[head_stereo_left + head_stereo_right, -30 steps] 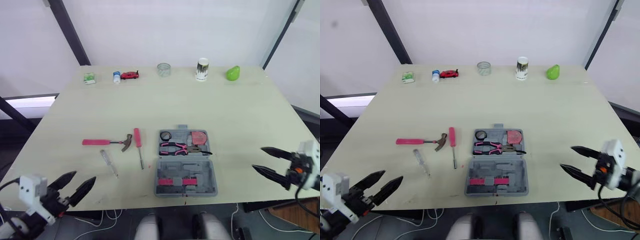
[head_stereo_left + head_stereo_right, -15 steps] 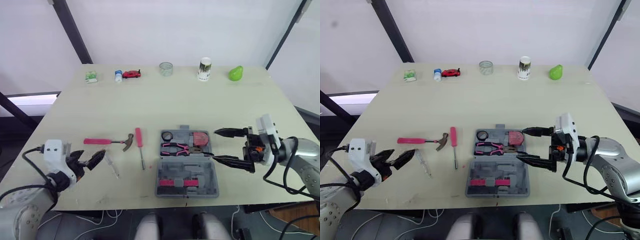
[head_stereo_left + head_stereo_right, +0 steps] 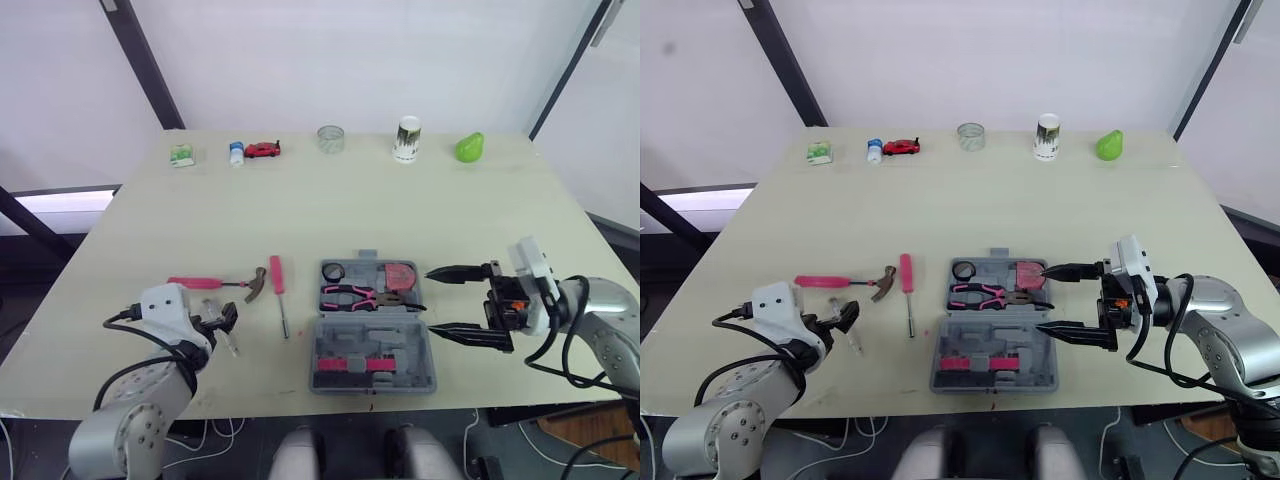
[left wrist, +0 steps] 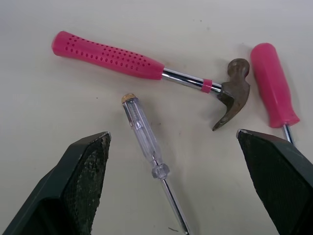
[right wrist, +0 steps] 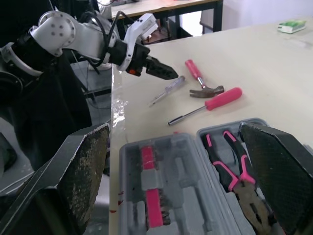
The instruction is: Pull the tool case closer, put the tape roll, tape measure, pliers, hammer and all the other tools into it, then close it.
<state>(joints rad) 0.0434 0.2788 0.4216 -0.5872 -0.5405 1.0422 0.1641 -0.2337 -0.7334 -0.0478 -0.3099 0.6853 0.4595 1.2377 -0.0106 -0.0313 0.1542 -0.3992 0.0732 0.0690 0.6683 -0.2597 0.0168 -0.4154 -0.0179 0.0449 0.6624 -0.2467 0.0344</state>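
Left end effector (image 4: 172, 136), spread, straddles the clear screwdriver (image 4: 145, 135), presumably for pickup; right end effector (image 3: 432, 300), also spread, sits beside the open case (image 3: 372, 352)

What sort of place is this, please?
Probably a robotics test lab: a pale table with an open tool case and hammer, unrelated props like a toy car and green pear lined along its far edge.

The grey plastic tool case (image 3: 415, 350) lay open, pink-handled pliers (image 3: 362, 296) inside, just off the right gripper's (image 3: 429, 299) spread jaws. The clear-handled screwdriver (image 4: 146, 139) lay between the left gripper's (image 4: 172, 133) jaws, the pink-handled hammer (image 4: 149, 70) beyond.
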